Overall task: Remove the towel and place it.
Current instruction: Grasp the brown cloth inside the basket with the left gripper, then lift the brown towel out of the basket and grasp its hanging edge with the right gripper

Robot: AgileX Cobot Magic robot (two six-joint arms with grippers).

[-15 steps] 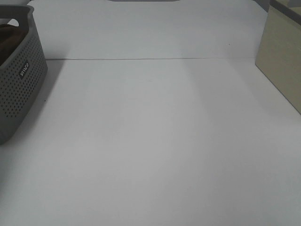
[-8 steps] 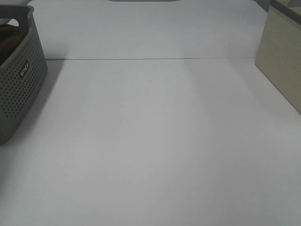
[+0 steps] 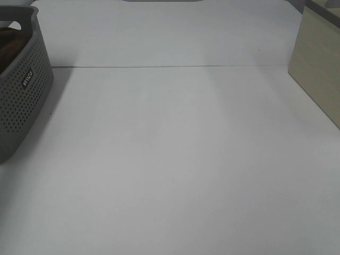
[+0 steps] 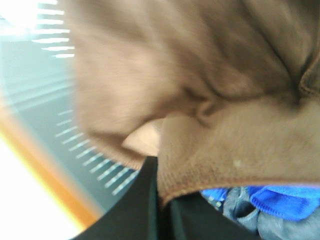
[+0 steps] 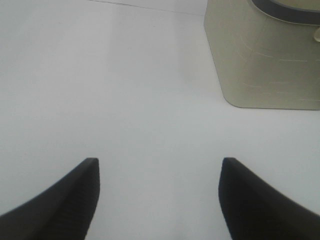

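The towel (image 4: 225, 135) lies inside the basket (image 3: 26, 90), a grey plastic one with small holes all over its wall and a small label on its side. From the high camera only a dark brown strip of cloth shows over the basket's rim. Inside the basket, the left gripper (image 4: 162, 200) has its black jaws pressed together on a hemmed edge of the towel, and the brown terry cloth bunches in folds right above them, filling most of the left wrist view. That view is blurred, so the exact spot of the pinch along the hem cannot be told. Also inside the basket, under the towel's edge, lie a blue cloth (image 4: 282, 200) and a grey cloth (image 4: 240, 212). The basket's slotted wall shows beside the towel. The basket stands on a white table (image 3: 170, 159), at its edge. A beige box (image 3: 319, 74) stands well apart from the basket, across the table's width. The right gripper (image 5: 160, 165) hangs high over bare table on the side away from the basket, near the box, with its jaws spread wide and nothing between them.
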